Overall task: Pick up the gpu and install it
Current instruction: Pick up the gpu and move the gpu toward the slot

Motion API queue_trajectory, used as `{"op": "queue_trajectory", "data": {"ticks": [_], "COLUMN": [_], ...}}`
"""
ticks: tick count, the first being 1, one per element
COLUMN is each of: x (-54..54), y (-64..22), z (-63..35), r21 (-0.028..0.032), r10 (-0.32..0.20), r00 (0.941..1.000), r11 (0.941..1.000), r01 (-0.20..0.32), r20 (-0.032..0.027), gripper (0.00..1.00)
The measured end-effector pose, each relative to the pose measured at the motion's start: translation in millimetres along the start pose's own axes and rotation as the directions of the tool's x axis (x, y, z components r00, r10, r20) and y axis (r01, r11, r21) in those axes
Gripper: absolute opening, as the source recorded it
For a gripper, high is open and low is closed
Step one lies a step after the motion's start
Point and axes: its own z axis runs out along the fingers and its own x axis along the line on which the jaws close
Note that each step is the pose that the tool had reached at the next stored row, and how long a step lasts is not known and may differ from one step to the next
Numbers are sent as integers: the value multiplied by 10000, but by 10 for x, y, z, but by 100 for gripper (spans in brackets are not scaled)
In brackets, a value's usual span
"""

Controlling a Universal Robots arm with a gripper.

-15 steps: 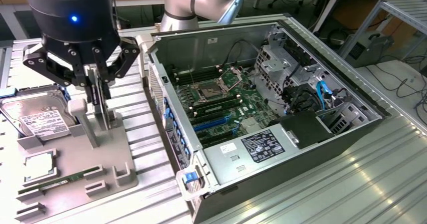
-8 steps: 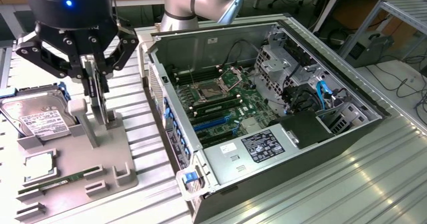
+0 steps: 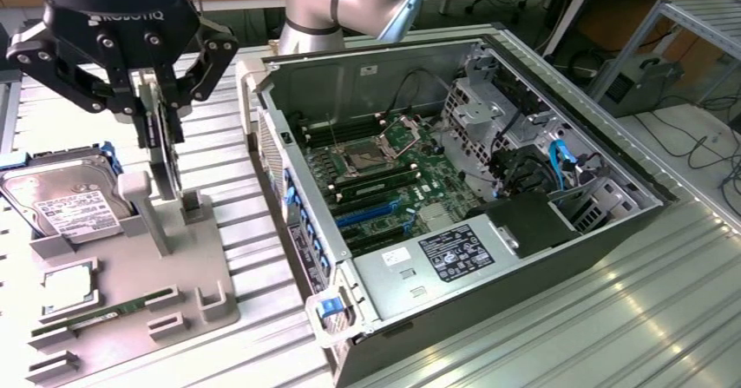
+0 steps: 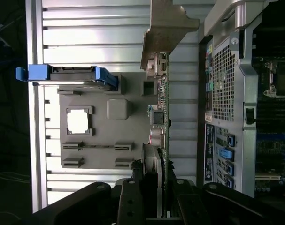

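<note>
Exterior view, left to right: at nine o'clock a drive (image 3: 64, 204) in a blue caddy (image 3: 104, 151) leans on the grey tray (image 3: 173, 305), which lies on the ribbed metal desk (image 3: 648, 318). A square chip (image 3: 69, 284) and a green memory stick (image 3: 104, 314) rest in the tray's pockets toward seven o'clock. At ten o'clock the black hand (image 3: 162, 110) hangs from above, clenched on the gpu (image 3: 166, 158) and pressing both faces near its top edge. The gpu hangs upright, its lower end in the air above the tray. At twelve o'clock the silver arm (image 3: 347, 2) rises behind the open case (image 3: 556, 258), which lies on its side from centre to three o'clock, motherboard (image 3: 394, 180) exposed. The wrist view sees the gpu (image 4: 163, 112) edge-on, running out from the hand (image 4: 156, 178), its silver bracket (image 4: 168, 28) at the far end. The tray (image 4: 109, 150) flanks it on one side and the case (image 4: 227, 93) on the other.
</note>
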Motion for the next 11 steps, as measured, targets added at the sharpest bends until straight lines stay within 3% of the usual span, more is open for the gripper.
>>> {"op": "queue_trajectory", "data": {"ticks": [7, 11], "x": [5, 5], "y": [2, 3], "z": [-124, -140], "r21": [0, 0], "r10": [0, 1], "r00": [10000, 10000], "r11": [10000, 10000], "r01": [0, -1], "r20": [3, 5], "gripper": [28, 28]}}
